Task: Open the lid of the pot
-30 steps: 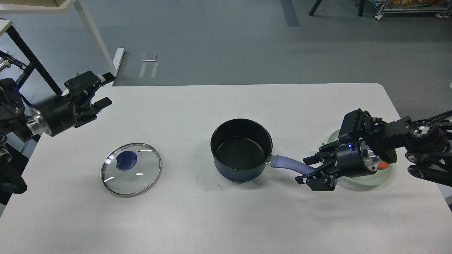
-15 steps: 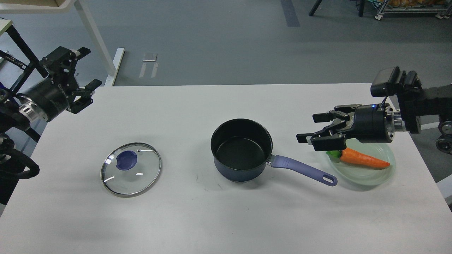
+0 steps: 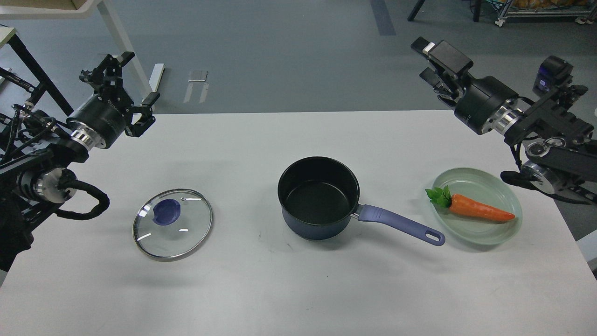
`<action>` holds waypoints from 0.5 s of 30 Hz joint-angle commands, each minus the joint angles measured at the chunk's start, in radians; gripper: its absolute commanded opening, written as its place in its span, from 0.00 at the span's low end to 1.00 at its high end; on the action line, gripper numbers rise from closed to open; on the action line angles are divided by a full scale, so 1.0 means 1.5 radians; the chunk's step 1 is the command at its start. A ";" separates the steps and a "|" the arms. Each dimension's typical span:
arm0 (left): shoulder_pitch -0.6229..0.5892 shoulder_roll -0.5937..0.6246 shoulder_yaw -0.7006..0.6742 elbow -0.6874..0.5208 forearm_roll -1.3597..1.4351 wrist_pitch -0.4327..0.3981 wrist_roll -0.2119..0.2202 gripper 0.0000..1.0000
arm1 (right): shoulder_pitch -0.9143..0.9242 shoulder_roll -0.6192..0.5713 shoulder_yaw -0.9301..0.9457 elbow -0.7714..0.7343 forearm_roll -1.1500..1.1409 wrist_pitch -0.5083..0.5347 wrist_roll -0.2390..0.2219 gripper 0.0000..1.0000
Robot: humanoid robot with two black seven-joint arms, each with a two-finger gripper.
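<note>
The dark blue pot (image 3: 318,198) stands uncovered at the middle of the white table, its purple handle (image 3: 401,225) pointing right. The glass lid (image 3: 172,223) with a blue knob lies flat on the table to the pot's left. My left gripper (image 3: 126,84) is raised above the table's far left edge, open and empty. My right gripper (image 3: 431,60) is raised beyond the table's far right edge, open and empty. Both are far from the pot and the lid.
A pale green plate (image 3: 485,233) holding an orange carrot (image 3: 480,210) sits right of the pot handle. A white table leg (image 3: 123,46) stands on the floor behind my left gripper.
My right gripper let go of the pot handle and rose up and back past the table's far edge, uncovering the plate and carrot. My left gripper also swung back.
</note>
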 commanded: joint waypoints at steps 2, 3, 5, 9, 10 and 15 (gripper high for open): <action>0.026 -0.040 -0.034 0.035 -0.013 -0.015 0.045 0.99 | -0.089 0.091 0.130 -0.110 0.103 0.035 0.000 0.99; 0.032 -0.046 -0.044 0.043 -0.013 -0.023 0.046 0.99 | -0.096 0.099 0.140 -0.128 0.116 0.061 0.000 0.99; 0.043 -0.053 -0.065 0.048 -0.013 -0.046 0.047 0.99 | -0.102 0.102 0.153 -0.163 0.156 0.151 0.000 0.99; 0.072 -0.067 -0.089 0.051 -0.013 -0.067 0.050 0.99 | -0.118 0.108 0.150 -0.219 0.281 0.315 0.000 0.99; 0.082 -0.070 -0.092 0.052 -0.013 -0.068 0.052 0.99 | -0.123 0.113 0.147 -0.234 0.295 0.346 0.000 0.99; 0.108 -0.083 -0.118 0.058 -0.013 -0.093 0.057 0.99 | -0.148 0.152 0.140 -0.290 0.301 0.399 0.000 0.99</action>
